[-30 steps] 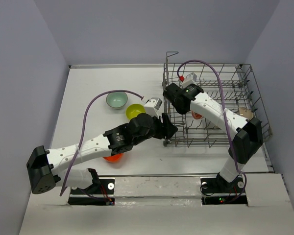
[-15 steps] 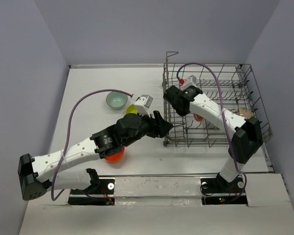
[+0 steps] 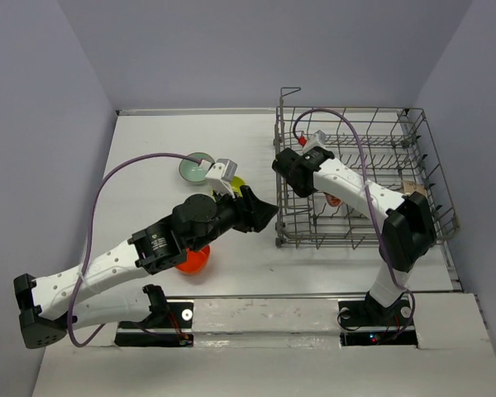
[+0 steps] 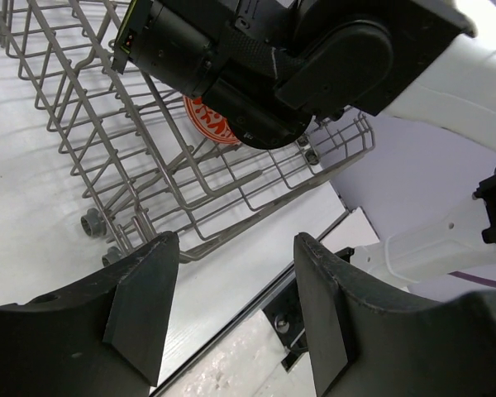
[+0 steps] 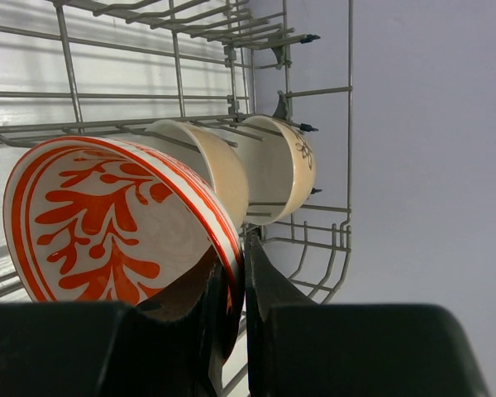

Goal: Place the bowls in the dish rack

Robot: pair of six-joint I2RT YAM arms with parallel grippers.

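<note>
The grey wire dish rack (image 3: pixel 347 241) stands at the right. My right gripper (image 5: pixel 241 266) reaches inside it and is shut on the rim of the white bowl with red patterning (image 5: pixel 107 223), which is tilted on edge among the tines (image 3: pixel 335 199). Two cream bowls (image 5: pixel 274 169) stand on edge just behind it. My left gripper (image 3: pixel 267 212) hovers open and empty beside the rack's near left corner (image 4: pixel 124 240). On the table, a teal bowl (image 3: pixel 195 169) and a lime-yellow bowl (image 3: pixel 236 182) lie partly hidden by the left wrist. An orange-red bowl (image 3: pixel 190 261) peeks from under the left forearm.
The right arm's black wrist (image 4: pixel 256 58) fills the top of the left wrist view, just over the rack's left wall. Purple cables loop above both arms. The table's near edge and the white base plate (image 3: pixel 264 318) lie just below the left gripper.
The left arm has swung back and to the left, drawing its gripper a little away from the rack's corner. The right wrist has barely moved inside the rack, still holding the patterned bowl.
</note>
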